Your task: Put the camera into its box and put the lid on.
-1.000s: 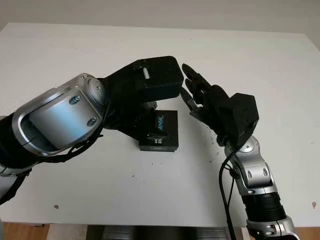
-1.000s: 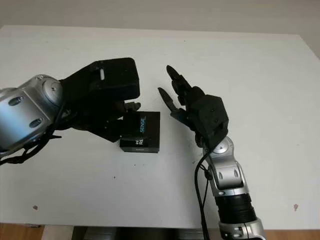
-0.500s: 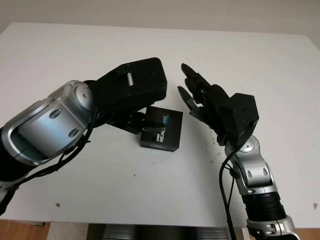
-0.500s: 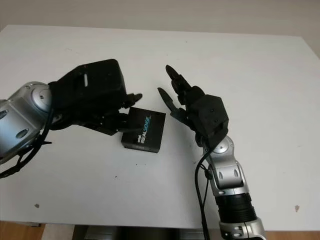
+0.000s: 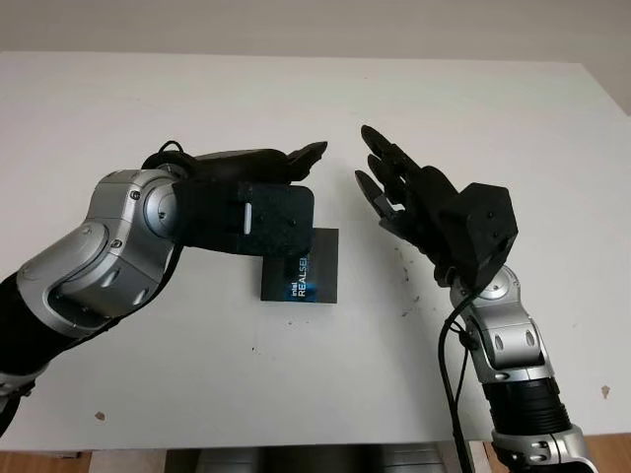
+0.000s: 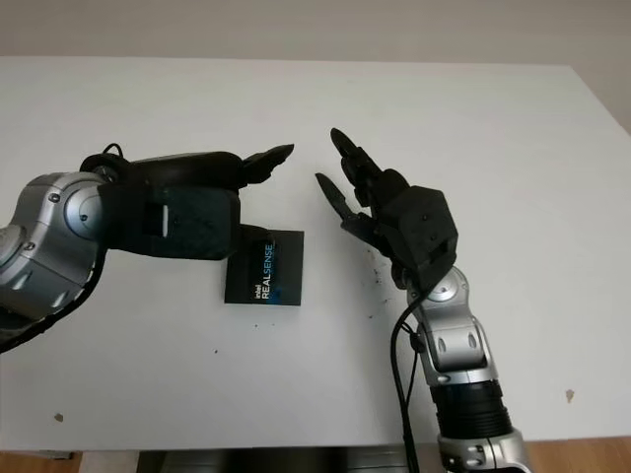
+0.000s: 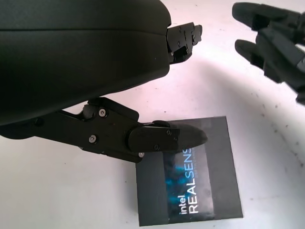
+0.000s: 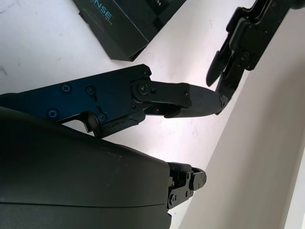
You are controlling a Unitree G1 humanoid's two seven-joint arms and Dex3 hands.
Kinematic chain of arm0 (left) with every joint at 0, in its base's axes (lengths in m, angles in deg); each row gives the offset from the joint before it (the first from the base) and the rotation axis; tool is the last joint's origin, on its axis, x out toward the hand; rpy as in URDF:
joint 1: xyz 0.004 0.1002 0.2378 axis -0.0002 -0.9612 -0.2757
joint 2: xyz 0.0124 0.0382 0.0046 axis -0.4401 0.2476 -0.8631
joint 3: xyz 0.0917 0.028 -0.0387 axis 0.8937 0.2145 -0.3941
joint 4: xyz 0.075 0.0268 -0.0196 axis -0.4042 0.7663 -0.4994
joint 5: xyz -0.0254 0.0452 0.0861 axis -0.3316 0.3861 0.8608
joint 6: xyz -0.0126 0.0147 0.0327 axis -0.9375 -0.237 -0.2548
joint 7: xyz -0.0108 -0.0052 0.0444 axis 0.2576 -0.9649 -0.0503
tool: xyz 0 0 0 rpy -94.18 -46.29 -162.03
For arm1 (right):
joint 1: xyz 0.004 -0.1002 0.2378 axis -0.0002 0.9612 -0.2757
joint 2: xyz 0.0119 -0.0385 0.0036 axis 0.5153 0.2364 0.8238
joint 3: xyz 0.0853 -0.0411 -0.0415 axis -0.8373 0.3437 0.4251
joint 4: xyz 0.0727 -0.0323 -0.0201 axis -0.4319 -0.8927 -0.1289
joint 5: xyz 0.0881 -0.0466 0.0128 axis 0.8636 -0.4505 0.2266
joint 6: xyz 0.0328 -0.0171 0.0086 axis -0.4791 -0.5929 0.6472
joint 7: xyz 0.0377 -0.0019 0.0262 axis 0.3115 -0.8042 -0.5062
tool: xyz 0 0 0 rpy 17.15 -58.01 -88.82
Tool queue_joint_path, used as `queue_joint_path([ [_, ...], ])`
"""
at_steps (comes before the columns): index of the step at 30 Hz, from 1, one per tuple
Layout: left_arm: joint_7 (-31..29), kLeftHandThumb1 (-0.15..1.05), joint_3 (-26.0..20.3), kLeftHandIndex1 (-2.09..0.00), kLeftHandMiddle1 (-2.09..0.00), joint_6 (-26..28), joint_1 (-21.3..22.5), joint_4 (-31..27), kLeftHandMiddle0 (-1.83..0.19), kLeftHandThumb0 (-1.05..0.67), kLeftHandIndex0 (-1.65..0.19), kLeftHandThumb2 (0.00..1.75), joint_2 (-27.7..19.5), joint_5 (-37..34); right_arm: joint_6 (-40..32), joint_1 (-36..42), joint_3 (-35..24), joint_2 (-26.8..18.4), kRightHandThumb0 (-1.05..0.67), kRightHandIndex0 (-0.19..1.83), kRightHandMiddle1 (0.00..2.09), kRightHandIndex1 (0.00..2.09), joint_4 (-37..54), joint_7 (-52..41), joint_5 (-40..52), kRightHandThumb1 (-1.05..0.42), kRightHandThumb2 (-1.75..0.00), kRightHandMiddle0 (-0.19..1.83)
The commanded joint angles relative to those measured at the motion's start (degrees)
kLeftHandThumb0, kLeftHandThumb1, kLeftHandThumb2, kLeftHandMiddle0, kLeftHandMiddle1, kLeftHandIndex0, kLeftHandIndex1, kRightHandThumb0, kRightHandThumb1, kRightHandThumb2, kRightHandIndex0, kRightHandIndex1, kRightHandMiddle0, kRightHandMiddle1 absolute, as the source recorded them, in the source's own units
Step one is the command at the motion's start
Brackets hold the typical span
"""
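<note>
The black camera box [image 6: 264,268] lies flat on the white surface [image 6: 493,128], lid on, label "intel REALSENSE" facing up. The left hand [image 6: 202,197] is open above the box's left edge — not touching it. The right hand [image 6: 380,212] is open, raised to the right of the box, well apart.
</note>
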Motion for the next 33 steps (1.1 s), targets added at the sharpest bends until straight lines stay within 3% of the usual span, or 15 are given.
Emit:
queue_joint_path([
  [1,-0.48,1.05,-1.51,0.0,0.0,-2.58,-1.11,0.19,0.19,-0.53,0.19,0.36,-0.29,2.86,0.0,0.16,-0.16,-0.15,-0.69,0.07,0.06,0.05,0.63,0.08,0.23,-1.05,-0.45,0.11],
  [7,8.41,1.05,-7.93,0.0,0.0,-16.38,-7.84,2.1,0.19,-0.55,0.19,0.32,0.61,10.78,0.46,0.34,-0.15,-0.23,-0.68,0.07,0.06,0.05,0.34,-0.06,0.32,-1.05,-0.45,0.1],
  [16,28.28,1.05,-22.06,-0.05,-0.05,-34.29,-18.81,6.62,0.14,-0.51,0.12,0.32,6.69,11.51,-0.49,0.62,-0.97,-0.25,-0.68,0.08,0.06,0.05,0.48,0.16,0.87,-1.05,-0.45,0.11],
  [21,43.11,1.05,-26.87,-0.14,-0.15,-44.21,-20.62,12.54,-0.18,-0.51,-0.07,0.35,9.69,15.82,0.57,0.76,-1.25,-0.15,-0.67,0.07,0.06,0.05,-0.08,-0.07,1.98,-1.05,-0.44,0.11],
  [23,45.77,1.05,-28.6,-0.24,-0.34,-47.34,-21.71,13.75,-0.28,-0.5,-0.16,0.34,10.23,15.39,0.25,0.9,-1.29,-0.32,-0.67,0.07,0.06,0.05,0.15,0.03,2.01,-1.05,-0.45,0.1],
  [25,43.4,1.05,-30.01,-0.62,-0.94,-49.32,-23.9,13.12,0.01,-0.52,-0.04,0.29,9.04,13.49,-0.01,1.03,-1.53,-0.51,-0.67,0.07,0.06,0.05,0.13,0.15,2.06,-1.05,-0.45,0.1],
  [26,39.93,1.05,-30.64,-0.73,-0.95,-49.5,-25.39,11.8,0.12,-0.56,0.1,0.21,7.74,11.9,-0.02,1.02,-1.68,-0.56,-0.67,0.07,0.06,0.05,0.05,0.14,2.19,-1.05,-0.45,0.11],
  [28,33.81,1.04,-32.03,-0.58,-0.71,-50.39,-28.25,9.13,0.18,-0.63,0.17,0.12,5.17,9.44,-0.09,1.01,-1.98,-0.8,-0.67,0.06,0.05,0.05,0.29,0.08,2.34,-1.05,-0.45,0.1],
  [33,27.31,1.04,-34.78,-0.28,-0.33,-54.58,-32.06,6.39,0.09,-0.72,0.11,0.06,1.72,7.77,0.17,0.83,-3.44,-0.59,-0.65,0.06,0.06,0.05,0.65,0.18,3.61,-1.05,-0.45,0.1],
])
